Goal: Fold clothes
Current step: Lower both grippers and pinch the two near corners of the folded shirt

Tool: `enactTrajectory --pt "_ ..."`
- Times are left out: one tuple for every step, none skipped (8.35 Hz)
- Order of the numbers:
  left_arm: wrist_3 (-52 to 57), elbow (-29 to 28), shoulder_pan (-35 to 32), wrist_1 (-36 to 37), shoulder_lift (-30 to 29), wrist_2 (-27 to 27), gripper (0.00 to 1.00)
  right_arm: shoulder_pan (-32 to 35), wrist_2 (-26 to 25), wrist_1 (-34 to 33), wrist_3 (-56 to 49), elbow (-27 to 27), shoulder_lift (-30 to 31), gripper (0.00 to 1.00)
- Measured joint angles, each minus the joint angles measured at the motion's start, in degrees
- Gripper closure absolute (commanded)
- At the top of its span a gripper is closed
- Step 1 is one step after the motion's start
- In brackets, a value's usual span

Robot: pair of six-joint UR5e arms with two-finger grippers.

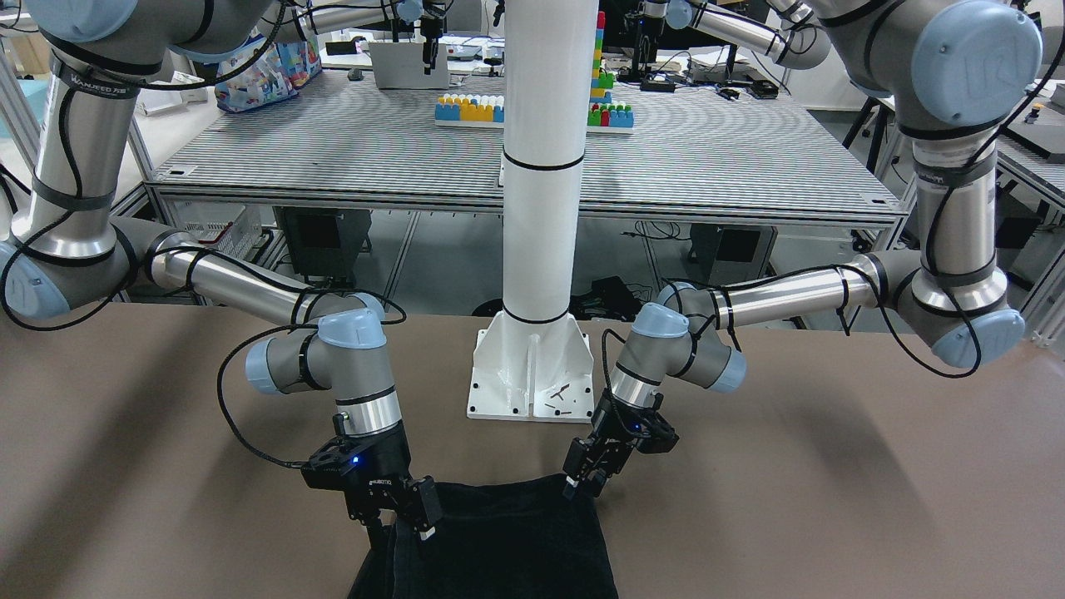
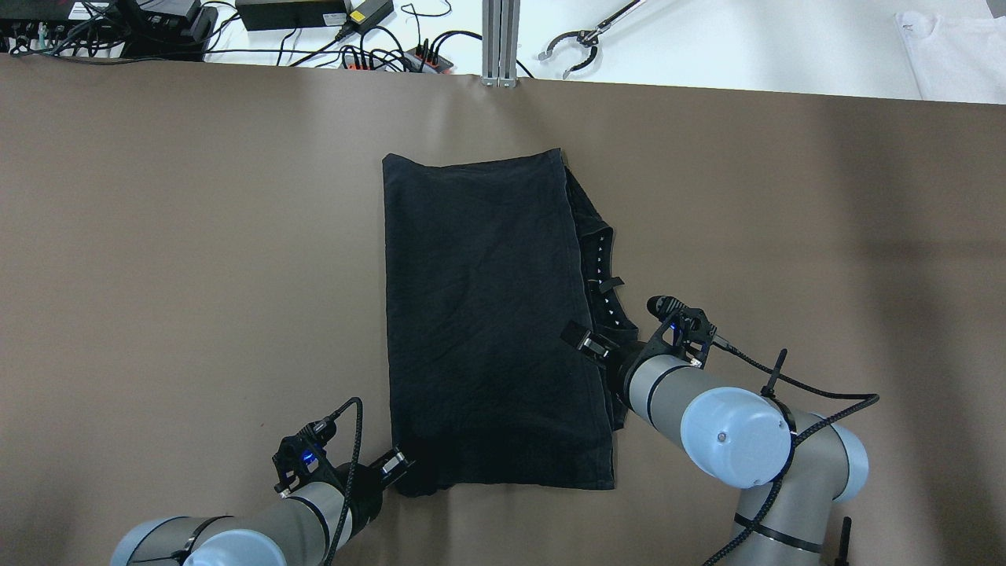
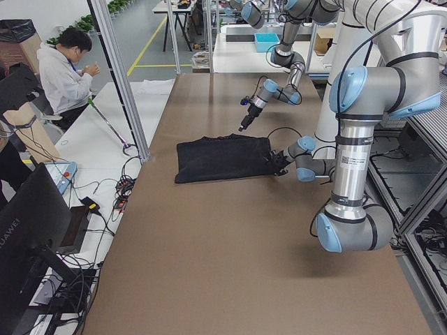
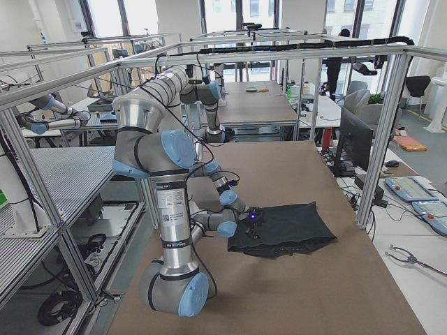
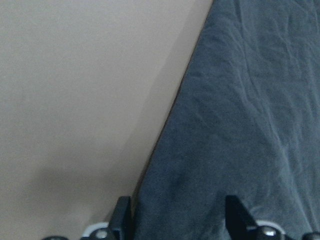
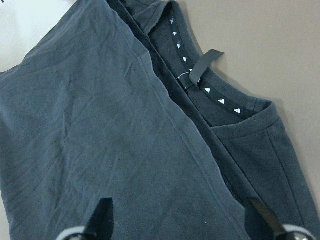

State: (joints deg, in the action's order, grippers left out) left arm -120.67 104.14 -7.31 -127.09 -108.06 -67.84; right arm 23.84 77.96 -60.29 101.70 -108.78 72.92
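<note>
Clothes (image 2: 487, 314): one black garment lying flat in the middle of the brown table (image 2: 157, 236). It is folded lengthwise, with its long side running near to far. The top layer is smooth, with faint creases. Along the right edge a lower layer sticks out. The neckline (image 6: 235, 120) shows there, with a neck tape (image 6: 200, 85) printed in small white triangles and a hang loop (image 6: 202, 65).

Left gripper (image 2: 397, 464): low at the garment's near left corner. In the wrist view its fingers (image 5: 122, 220) stand moderately apart, and cloth fills the gap between them (the left finger sits right at the hem line). Nothing is pinched.

Right gripper (image 2: 585, 339): over the garment's right edge, just near of the neckline. It hangs above the cloth, not on it. Jaws are spread wide. The wrist view has one finger over the top layer and the other over the exposed lower layer.

White pillar base plate (image 1: 532, 374): on the table's near side, between the two arms and apart from the cloth.
</note>
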Motion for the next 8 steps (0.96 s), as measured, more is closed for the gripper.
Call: enactTrajectory --pt "0.0 -0.1 0.1 0.0 -0.1 0.0 0.43 0.0 0.0 0.0 0.0 0.0 0.0 0.07" --pt "0.0 -0.1 0.1 0.0 -0.1 0.1 0.58 0.0 0.0 0.0 0.1 0.0 0.0 0.07" --pt "0.0 -0.2 0.2 0.0 -0.2 0.1 0.78 0.0 -0.1 0.0 0.1 0.0 0.1 0.07" --pt "0.0 -0.2 0.3 -0.1 -0.2 0.1 0.99 0.0 -0.1 0.0 0.1 0.0 0.1 0.07" --pt "0.0 -0.2 0.3 -0.2 -0.2 0.1 1.00 0.0 -0.1 0.0 0.1 0.0 0.1 0.07" --pt "0.0 -0.2 0.4 -0.2 -0.1 0.1 1.00 0.0 -0.1 0.0 0.1 0.0 0.1 0.07" --pt "0.1 -0.1 0.4 -0.3 0.2 0.1 1.00 0.0 -0.1 0.0 0.1 0.1 0.3 0.07" --pt "0.3 0.1 0.3 -0.4 0.4 0.0 1.00 0.0 -0.1 0.0 0.1 0.0 0.5 0.07"
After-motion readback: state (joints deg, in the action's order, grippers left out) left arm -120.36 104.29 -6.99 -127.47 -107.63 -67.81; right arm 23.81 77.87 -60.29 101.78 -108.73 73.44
